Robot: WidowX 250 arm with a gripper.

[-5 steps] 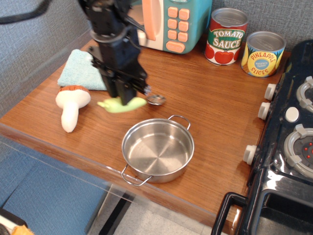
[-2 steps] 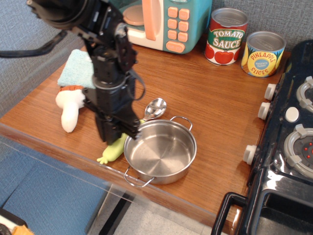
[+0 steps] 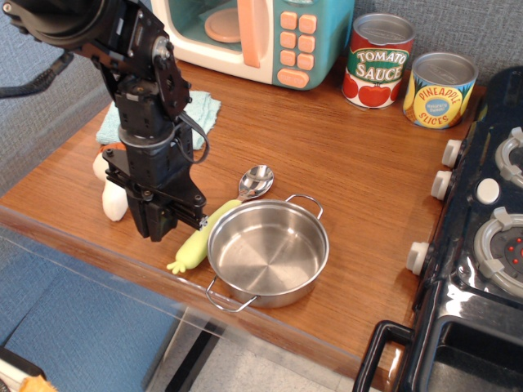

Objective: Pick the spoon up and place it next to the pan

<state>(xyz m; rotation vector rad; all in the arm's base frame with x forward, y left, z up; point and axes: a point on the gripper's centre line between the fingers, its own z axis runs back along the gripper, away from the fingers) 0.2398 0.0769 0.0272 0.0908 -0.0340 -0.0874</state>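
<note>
On my wooden counter (image 3: 343,163) the spoon (image 3: 219,222) lies against the pan (image 3: 268,251); I cannot tell the gripper's (image 3: 157,222) opening.

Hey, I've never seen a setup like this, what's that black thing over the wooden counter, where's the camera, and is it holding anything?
The black thing is a robot arm. Its gripper, the part that grasps, hangs at the bottom; whether the jaws are open or shut can't be told from here. There is one picture, taken from above and in front of the wooden counter.

Nothing appears to be held. The spoon, with a yellow-green handle and silver bowl, lies on the counter right against the left side of the steel pan, beside the gripper.

Also there: a white mushroom toy partly behind the arm, a light blue cloth, a toy microwave, a tomato sauce tin, a pineapple tin, and a dark toy stove on the right.
</note>
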